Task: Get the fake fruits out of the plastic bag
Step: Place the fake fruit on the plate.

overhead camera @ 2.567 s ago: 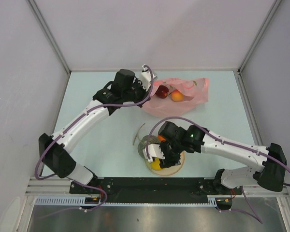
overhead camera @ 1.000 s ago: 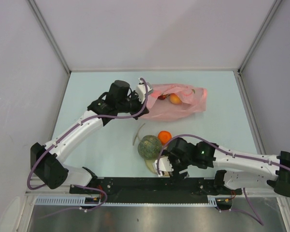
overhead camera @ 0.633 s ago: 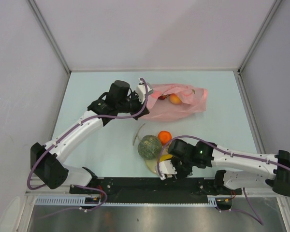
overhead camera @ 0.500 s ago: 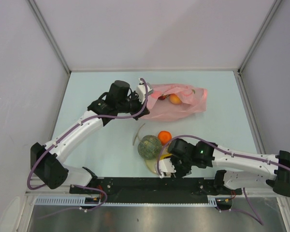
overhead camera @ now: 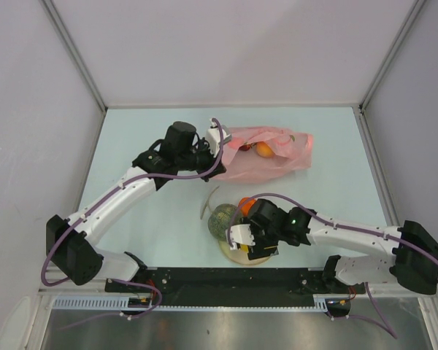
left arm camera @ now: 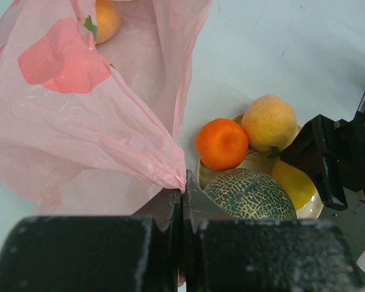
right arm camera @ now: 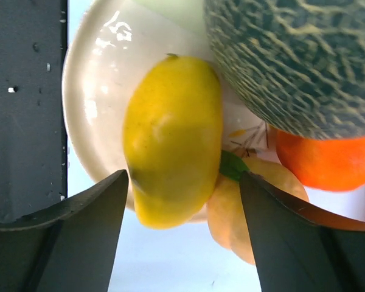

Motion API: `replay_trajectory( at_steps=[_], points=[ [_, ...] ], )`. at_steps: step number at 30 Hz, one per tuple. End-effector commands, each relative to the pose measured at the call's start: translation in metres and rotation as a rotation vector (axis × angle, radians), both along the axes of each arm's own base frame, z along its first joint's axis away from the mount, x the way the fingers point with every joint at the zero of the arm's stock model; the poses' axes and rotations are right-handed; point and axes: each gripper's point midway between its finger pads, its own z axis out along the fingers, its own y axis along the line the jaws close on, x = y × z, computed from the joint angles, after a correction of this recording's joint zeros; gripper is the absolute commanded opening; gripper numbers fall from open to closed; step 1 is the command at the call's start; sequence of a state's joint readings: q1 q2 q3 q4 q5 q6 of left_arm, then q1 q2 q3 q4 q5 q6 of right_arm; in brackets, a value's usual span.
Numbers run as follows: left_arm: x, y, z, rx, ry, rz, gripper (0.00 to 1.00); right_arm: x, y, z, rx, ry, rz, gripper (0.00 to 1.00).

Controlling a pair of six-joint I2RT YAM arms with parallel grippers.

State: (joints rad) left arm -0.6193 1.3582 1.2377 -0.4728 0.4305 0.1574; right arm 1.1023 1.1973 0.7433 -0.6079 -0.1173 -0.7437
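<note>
The pink plastic bag lies at the back of the table. My left gripper is shut on its edge. A yellow-orange fruit and a dark red fruit lie inside the bag. The netted melon, an orange, a yellow oblong fruit and a pale orange fruit lie on or beside the cream plate. My right gripper is open just over the plate, with the yellow fruit lying between its fingers.
A thin curved melon stem lies on the table left of the melon. The black base rail runs along the near edge in front of the plate. The enclosure's walls stand at the back and both sides.
My right gripper has moved down over the plate and the yellow fruit. Earlier the left arm lowered the bag; it has held still since.
</note>
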Motion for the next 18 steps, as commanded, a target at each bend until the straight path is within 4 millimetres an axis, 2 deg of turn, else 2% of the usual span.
replay_trajectory(
  at_steps=[1,3,4,7,8,11,18],
  points=[
    [-0.004,-0.002,0.012,-0.041,-0.024,-0.018,0.00,-0.005,0.013,-0.005,0.025,0.001,0.092,0.78],
    [-0.004,-0.001,0.011,-0.038,-0.026,-0.019,0.00,-0.011,0.007,-0.011,-0.002,0.020,0.117,0.71],
    [-0.004,-0.001,0.012,-0.038,-0.028,-0.017,0.00,-0.016,0.006,-0.010,0.000,0.031,0.148,0.63],
    [-0.005,0.000,0.012,-0.038,-0.033,-0.016,0.00,-0.032,0.001,-0.010,-0.021,0.059,0.221,0.49],
    [-0.005,0.001,0.011,-0.035,-0.031,-0.015,0.00,-0.038,0.001,-0.010,-0.027,0.051,0.280,0.47],
    [-0.006,0.001,0.008,-0.034,-0.030,-0.017,0.00,-0.043,0.004,-0.013,-0.034,0.015,0.376,0.43],
    [-0.007,0.001,0.007,-0.037,-0.024,-0.019,0.00,-0.042,0.028,-0.021,-0.015,-0.109,0.587,0.42]
  ],
)
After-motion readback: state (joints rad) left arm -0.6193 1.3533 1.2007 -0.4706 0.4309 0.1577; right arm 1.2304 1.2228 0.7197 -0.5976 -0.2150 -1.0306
